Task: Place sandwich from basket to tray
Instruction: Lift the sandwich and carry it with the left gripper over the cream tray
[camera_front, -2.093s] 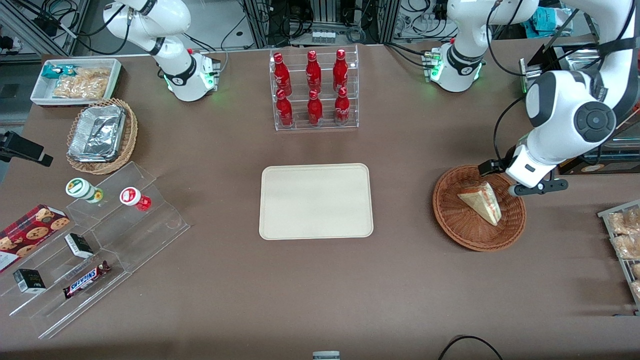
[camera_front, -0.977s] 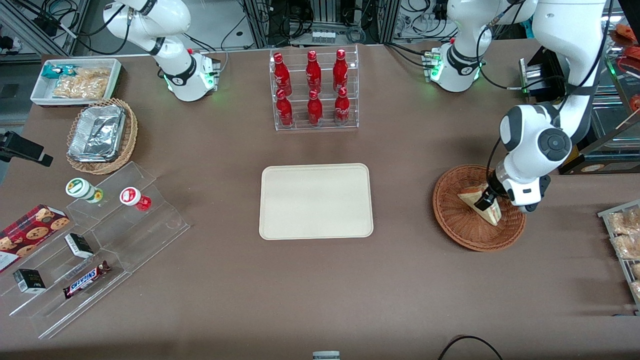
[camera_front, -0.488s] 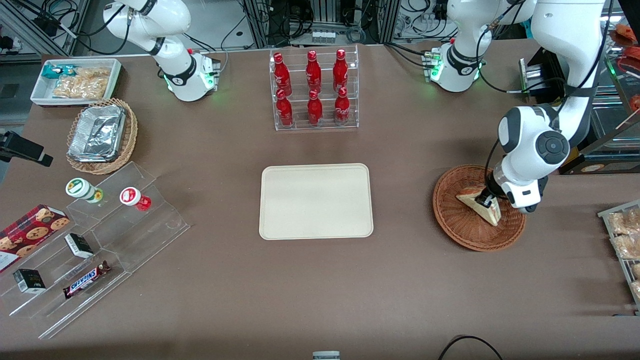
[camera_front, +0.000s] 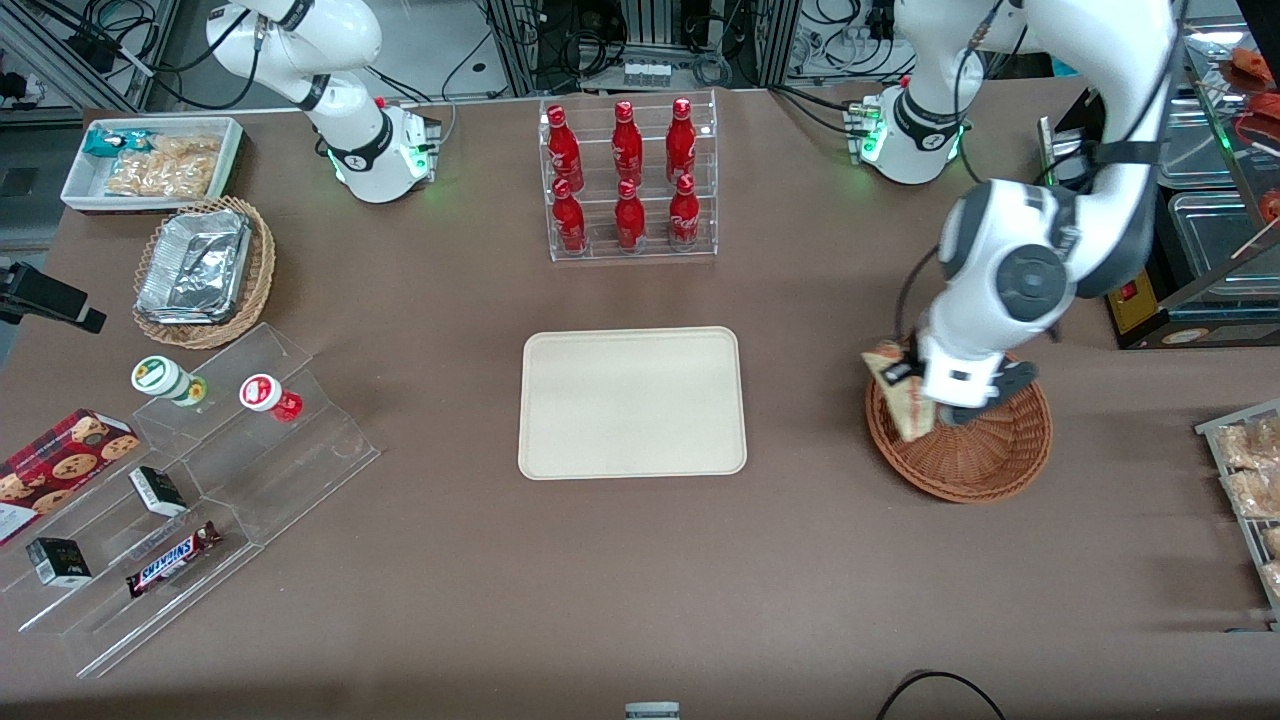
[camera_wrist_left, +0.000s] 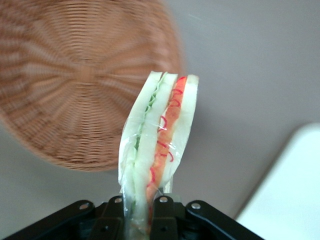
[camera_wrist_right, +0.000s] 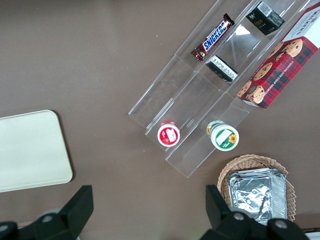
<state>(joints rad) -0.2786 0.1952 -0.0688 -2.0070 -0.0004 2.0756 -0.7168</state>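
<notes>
Front view takes in the brown bench (camera_front: 800, 560) and cabled racks, the end effector (camera_front: 905, 378) clamping the sandwich (camera_front: 903, 400) over the basket (camera_front: 975, 455) rim nearest the tray (camera_front: 632, 403), while the wrist view bares its filling.

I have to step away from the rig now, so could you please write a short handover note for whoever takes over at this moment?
Gripper: shut on the sandwich, holding it clear above the basket's rim on the side toward the tray.
Basket: nothing in it that I can see.
Tray: bare, mid-table, nearer the front camera than the rack of red bottles.
Done: sandwich gripped and lifted out.
Left: carry it over the tray, lower it, open the gripper, and retreat.
</notes>
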